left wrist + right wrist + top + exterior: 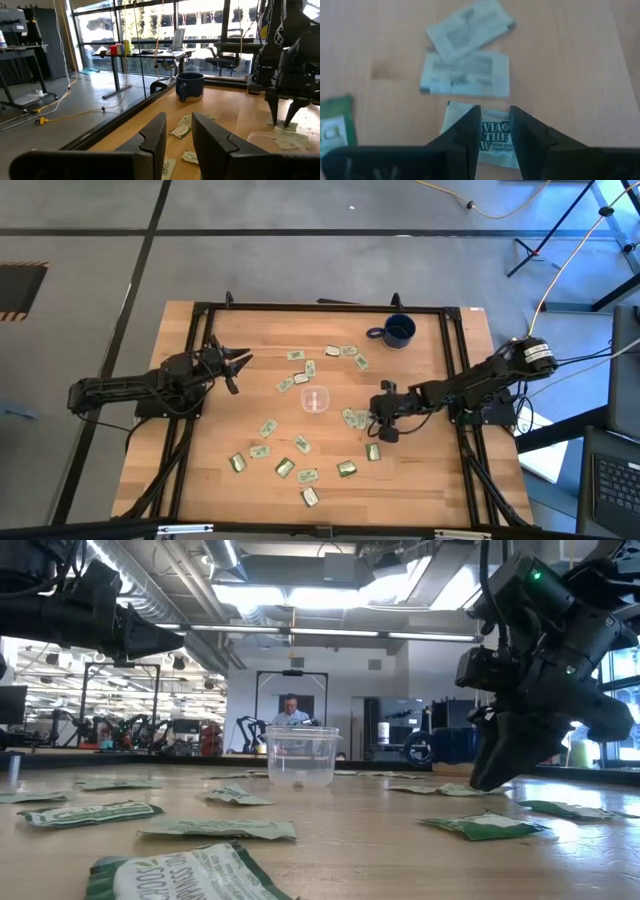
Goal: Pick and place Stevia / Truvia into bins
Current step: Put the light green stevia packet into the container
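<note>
Truvia sachets [300, 445] lie scattered around the clear plastic cup [315, 400]. At its 4 o'clock, the right claw [494, 125], narrowly parted, straddles one sachet [492, 137]. Left claw [238, 368] hovers parted, empty.

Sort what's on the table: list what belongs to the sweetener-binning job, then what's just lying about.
Job: sachets scattered on the wood; clear cup mid-table; right tool open, down over a sachet.

Lying about: blue mug at the far edge; left tool, waiting off to the side.
</note>
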`<control>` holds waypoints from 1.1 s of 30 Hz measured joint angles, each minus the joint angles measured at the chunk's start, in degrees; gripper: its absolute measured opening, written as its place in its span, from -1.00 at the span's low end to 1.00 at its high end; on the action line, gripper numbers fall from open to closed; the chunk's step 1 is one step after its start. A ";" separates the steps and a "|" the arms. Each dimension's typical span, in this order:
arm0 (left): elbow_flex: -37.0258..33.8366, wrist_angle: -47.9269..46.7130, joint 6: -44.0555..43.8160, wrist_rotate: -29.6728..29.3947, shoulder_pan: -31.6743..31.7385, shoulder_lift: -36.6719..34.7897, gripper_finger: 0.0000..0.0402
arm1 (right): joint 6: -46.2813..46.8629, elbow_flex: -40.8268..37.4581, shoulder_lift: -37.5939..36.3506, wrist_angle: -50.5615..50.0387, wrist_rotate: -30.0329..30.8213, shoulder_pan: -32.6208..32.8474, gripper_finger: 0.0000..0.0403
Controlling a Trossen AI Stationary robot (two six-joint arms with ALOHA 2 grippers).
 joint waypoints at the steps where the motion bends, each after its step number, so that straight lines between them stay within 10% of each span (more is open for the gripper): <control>1: 0.00 0.00 0.00 -0.01 0.00 0.00 -0.57 | 0.74 0.06 -0.04 -0.98 0.64 0.02 -0.48; 33: 0.01 -0.30 0.04 -0.11 -0.01 0.01 -0.57 | 2.38 -0.48 -6.41 -1.81 2.53 -0.02 -0.99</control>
